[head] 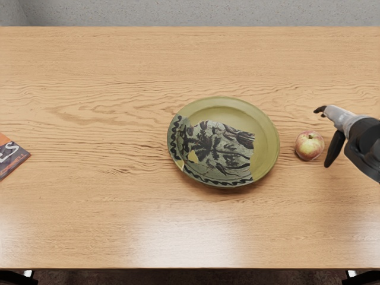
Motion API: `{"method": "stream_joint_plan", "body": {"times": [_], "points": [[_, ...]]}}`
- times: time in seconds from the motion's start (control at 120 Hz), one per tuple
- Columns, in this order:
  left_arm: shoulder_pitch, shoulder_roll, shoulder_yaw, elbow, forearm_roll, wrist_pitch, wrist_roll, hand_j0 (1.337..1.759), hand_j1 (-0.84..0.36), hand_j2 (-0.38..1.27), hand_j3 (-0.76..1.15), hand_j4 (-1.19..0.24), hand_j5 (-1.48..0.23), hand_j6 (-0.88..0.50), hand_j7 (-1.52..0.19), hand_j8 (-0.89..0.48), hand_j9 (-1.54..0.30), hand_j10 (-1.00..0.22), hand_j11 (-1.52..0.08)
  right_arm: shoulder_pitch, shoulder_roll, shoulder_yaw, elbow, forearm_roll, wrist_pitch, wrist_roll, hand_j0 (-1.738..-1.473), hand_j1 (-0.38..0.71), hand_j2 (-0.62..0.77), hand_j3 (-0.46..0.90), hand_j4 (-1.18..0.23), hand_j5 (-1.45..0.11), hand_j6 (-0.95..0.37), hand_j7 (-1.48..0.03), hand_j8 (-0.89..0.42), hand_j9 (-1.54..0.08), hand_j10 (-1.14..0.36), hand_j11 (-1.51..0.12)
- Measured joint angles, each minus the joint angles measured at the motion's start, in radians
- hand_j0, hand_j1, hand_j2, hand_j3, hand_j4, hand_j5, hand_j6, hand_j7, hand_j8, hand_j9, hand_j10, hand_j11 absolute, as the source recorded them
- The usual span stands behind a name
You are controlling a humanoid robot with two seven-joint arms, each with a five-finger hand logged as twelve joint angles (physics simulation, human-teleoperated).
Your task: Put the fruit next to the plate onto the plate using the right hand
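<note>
A red and yellow apple (309,145) sits on the wooden table just right of an olive-green plate (267,133) with a dark painted pattern. My right hand (330,135) comes in from the right edge and hovers close to the apple's right side. Its fingers (334,148) are spread and hold nothing; a small gap separates them from the fruit. The plate carries nothing. The left arm is out of sight.
A dark and orange booklet (8,155) lies at the table's left edge. The table's front edge (190,267) runs along the bottom of the view, its back edge near the top.
</note>
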Motion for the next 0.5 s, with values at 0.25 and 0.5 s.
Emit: {"method": "stream_joint_plan", "body": {"times": [0.25,0.5], "points": [[0.0,0.0,0.0,0.0,0.0,0.0,0.0,1.658,0.35,0.0,0.0,0.0,0.0,0.0,0.0,0.0,0.0,0.0,0.0,-0.008,0.063,-0.052,-0.009,-0.003,-0.076,0.0,-1.658,-0.14,-0.03,0.0,-0.18,-0.23,-0.18,-0.23,-0.18,-0.23,-0.18,-0.23],[-0.006,0.0,0.001,-0.001,0.0,0.0,0.0,1.658,0.35,0.0,0.0,0.0,0.0,0.0,0.0,0.0,0.0,0.0,0.0,-0.015,0.078,-0.082,-0.018,-0.022,-0.085,0.0,-1.658,-0.13,-0.03,0.0,-0.18,-0.24,-0.18,-0.24,-0.18,-0.24,-0.18,-0.24]]}}
